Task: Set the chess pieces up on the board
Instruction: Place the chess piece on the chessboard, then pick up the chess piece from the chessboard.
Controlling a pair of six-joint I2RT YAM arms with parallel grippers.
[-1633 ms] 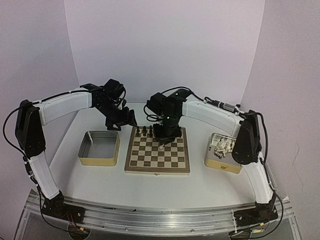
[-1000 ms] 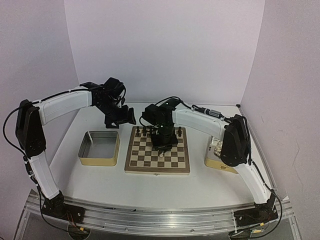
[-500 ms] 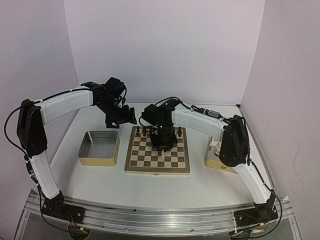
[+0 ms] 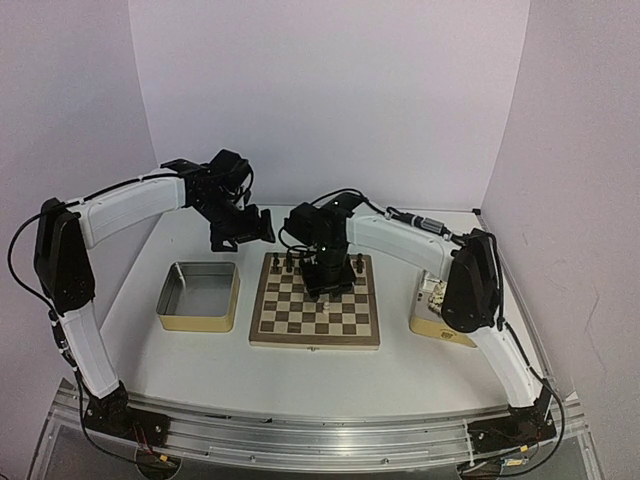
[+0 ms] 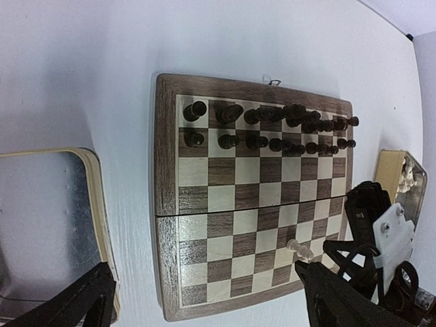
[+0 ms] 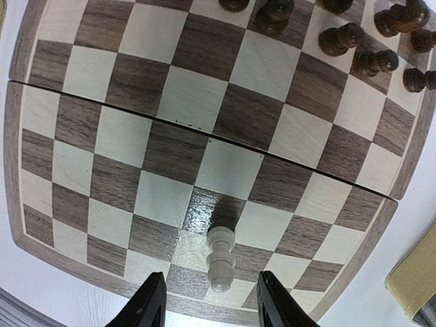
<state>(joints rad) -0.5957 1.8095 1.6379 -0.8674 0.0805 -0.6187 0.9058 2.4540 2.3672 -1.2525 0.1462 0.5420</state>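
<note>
Right gripper (image 6: 212,301), jaws spread either side of 1 upright cream chess piece (image 6: 220,257) near the board's (image 6: 225,167) 6 o'clock edge, should rise straight up without brushing it.

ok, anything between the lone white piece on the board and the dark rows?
Nothing stands there: only bare squares of the board and its fold seam separate the white piece from the dark pieces. Right wrist view shows it.

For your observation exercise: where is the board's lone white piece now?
The white piece stands bottom centre in the right wrist view, on the board, between the right gripper's fingers.
</note>
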